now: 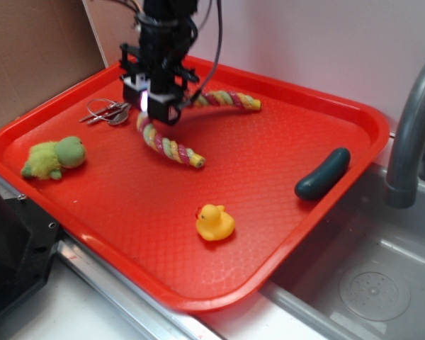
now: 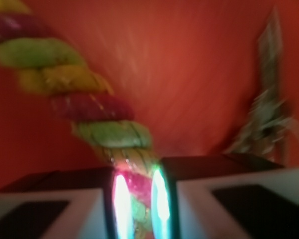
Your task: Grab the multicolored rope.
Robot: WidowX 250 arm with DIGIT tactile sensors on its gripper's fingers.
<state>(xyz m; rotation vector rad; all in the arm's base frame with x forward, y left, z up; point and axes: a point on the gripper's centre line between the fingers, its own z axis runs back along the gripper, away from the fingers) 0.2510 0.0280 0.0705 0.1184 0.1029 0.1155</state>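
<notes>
A: Entry, exterior view. The gripper stands over the back left part of the red tray, black arm coming down from the top edge. Where is the multicolored rope?

B: On the tray, bent in a curve. One end lies toward the tray's middle, the other runs off to the right along the back, near the rim. The bend sits under the gripper, so that stretch is hidden in this view.

A: Jaws?

B: Wrist view settles it. The jaws are drawn nearly together, and the rope is pinched in the narrow gap between the two pads, which glow pale green-white on their inner faces. Pink and green strands show in the gap; the rest of the rope runs up and left across the red floor. Picture is blurred.

A: Whether the rope is lifted or flat on the tray?

B: Cannot tell from either view.

A: Other items?

B: A ring of metal keys just left of the gripper, apart from the rope. Green plush toy near the left rim. Yellow rubber duck toward the front. Dark green cucumber against the right rim. A grey faucet and sink stand right of the tray
</notes>
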